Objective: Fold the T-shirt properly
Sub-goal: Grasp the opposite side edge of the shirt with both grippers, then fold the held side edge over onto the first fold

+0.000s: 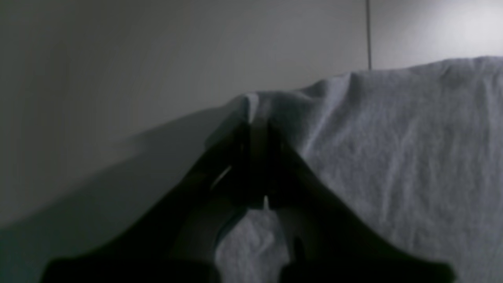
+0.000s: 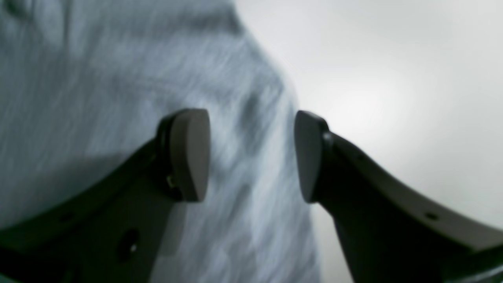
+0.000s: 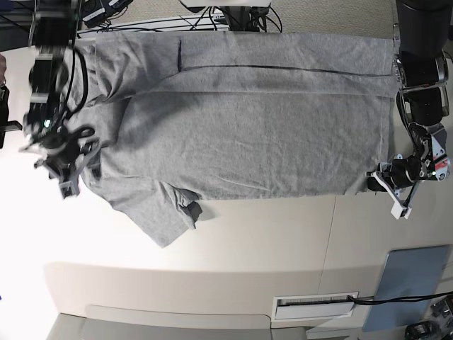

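Both grippers sit at the T-shirt [image 3: 241,120]: left gripper [image 1: 257,122] pinches its corner, right gripper [image 2: 251,155] gapes.

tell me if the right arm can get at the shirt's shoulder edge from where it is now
Probably yes. The right tool hangs open right over the T-shirt, its pads either side of the cloth's edge, and nothing lies between them and the fabric. The left tool is already shut on the shirt's far corner.

The T-shirt [image 2: 118,78] is blurred in the right wrist view, its edges cut off.
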